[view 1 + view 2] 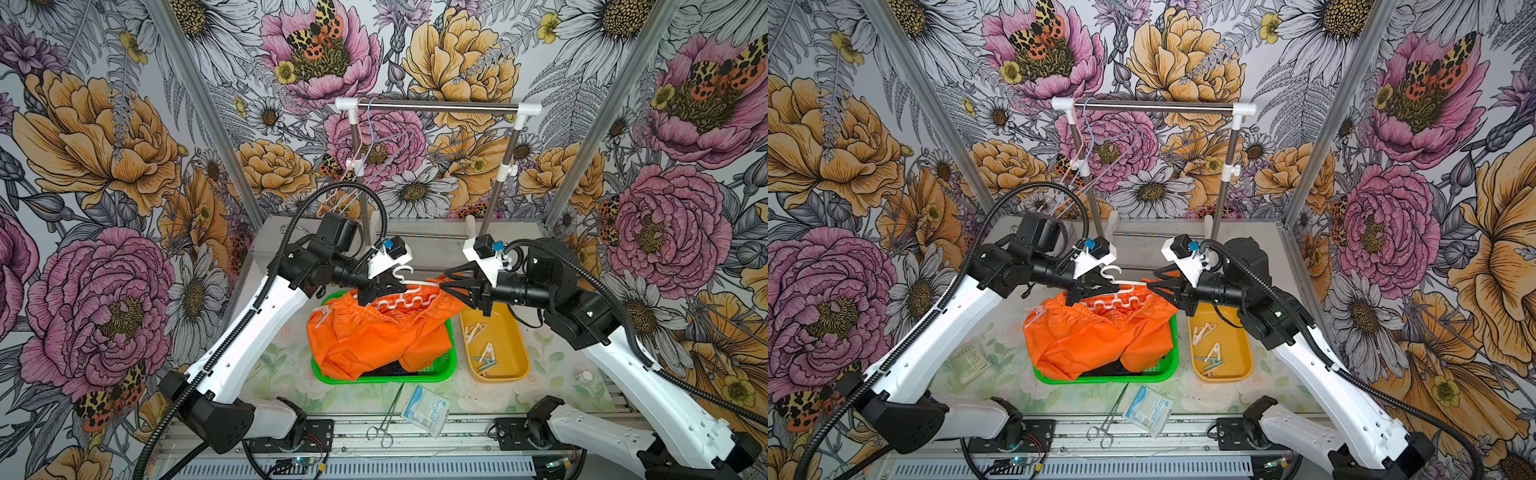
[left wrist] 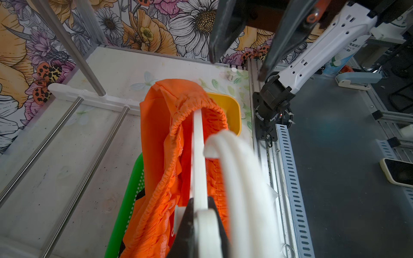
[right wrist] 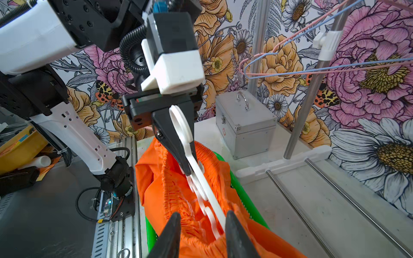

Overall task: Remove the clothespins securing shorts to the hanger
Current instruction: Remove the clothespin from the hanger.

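My left gripper (image 1: 388,286) (image 2: 200,201) is shut on a white plastic hanger (image 1: 415,283) (image 3: 201,181) near its hook. It holds the hanger above a green basket (image 1: 453,357). Orange shorts (image 1: 374,336) (image 2: 161,134) hang from the hanger by the waistband and spill into the basket. A white clothespin (image 1: 324,316) (image 1: 1039,314) sits on the shorts' left corner. My right gripper (image 1: 441,281) (image 3: 203,214) is open, its jaws straddling the hanger's right end and the waistband there. Several clothespins (image 1: 484,351) lie in a yellow tray (image 1: 519,345).
Dark fabric (image 1: 390,370) lies under the orange shorts in the basket. A garment rack (image 1: 436,107) stands behind, with pink and blue wire hangers (image 1: 365,166). Steel forceps (image 1: 388,419) and a surgical packet (image 1: 426,409) lie near the front edge. A metal box (image 3: 243,125) stands at the back left.
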You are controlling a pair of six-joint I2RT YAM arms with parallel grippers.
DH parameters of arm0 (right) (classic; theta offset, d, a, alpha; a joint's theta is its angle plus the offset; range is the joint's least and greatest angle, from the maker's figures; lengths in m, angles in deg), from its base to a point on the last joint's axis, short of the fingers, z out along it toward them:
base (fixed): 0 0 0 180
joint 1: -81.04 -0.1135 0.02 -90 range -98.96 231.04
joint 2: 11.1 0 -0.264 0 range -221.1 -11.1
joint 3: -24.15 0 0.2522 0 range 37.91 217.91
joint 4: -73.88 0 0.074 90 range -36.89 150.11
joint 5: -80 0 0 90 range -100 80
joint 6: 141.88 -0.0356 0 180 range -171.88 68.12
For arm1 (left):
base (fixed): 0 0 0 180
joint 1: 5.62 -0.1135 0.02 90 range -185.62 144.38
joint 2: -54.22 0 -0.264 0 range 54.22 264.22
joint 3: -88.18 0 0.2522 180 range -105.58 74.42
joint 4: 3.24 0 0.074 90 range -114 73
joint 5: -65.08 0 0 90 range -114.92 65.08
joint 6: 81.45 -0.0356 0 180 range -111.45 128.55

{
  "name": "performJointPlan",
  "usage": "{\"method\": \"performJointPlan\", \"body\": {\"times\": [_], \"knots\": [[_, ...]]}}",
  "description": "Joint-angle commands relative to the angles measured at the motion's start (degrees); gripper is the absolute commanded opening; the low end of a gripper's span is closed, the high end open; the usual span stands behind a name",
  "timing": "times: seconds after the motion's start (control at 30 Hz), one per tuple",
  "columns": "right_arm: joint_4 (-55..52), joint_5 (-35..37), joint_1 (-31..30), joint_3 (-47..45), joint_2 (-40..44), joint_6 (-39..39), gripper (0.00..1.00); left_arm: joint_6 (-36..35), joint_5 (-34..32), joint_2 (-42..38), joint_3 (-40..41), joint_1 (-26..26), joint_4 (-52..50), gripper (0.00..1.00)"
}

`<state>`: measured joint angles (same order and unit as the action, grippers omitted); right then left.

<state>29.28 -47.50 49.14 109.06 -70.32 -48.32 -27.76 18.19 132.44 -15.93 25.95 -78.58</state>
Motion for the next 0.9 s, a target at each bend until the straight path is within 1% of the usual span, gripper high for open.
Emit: {"method": "performJointPlan", "body": {"times": [0.0,0.17,0.37,0.5,0.77,0.8,0.87], "knots": [[-3.1,-1.9,-1.2,3.0,-2.5,4.2,0.34,-2.8,2.6,0.1,-2.0,0.7,-0.7,0.00],[-6.9,-2.9,-2.8,6.1,-6.1,7.3,0.32,-2.9,2.7,0.4,-2.1,1.2,-1.1,0.00],[-9.0,-4.7,-3.9,6.9,-8.5,9.4,0.32,-1.7,3.0,0.6,-2.0,1.3,-1.1,0.00],[-9.9,-4.1,-4.1,6.8,-9.9,10.2,0.34,-1.8,4.0,0.2,-1.7,1.3,-1.1,0.00],[-10.0,-3.0,-4.2,7.5,-12.3,11.6,0.34,-1.8,5.8,-0.5,-0.7,1.5,-1.1,0.00],[-10.0,-2.9,-4.2,7.5,-12.4,11.8,0.33,-1.6,5.6,-0.5,-0.6,1.6,-1.1,0.00],[-10.1,-3.3,-4.2,7.7,-12.8,12.1,0.27,-1.2,5.5,-0.4,-0.6,1.6,-1.0,0.00]]}}
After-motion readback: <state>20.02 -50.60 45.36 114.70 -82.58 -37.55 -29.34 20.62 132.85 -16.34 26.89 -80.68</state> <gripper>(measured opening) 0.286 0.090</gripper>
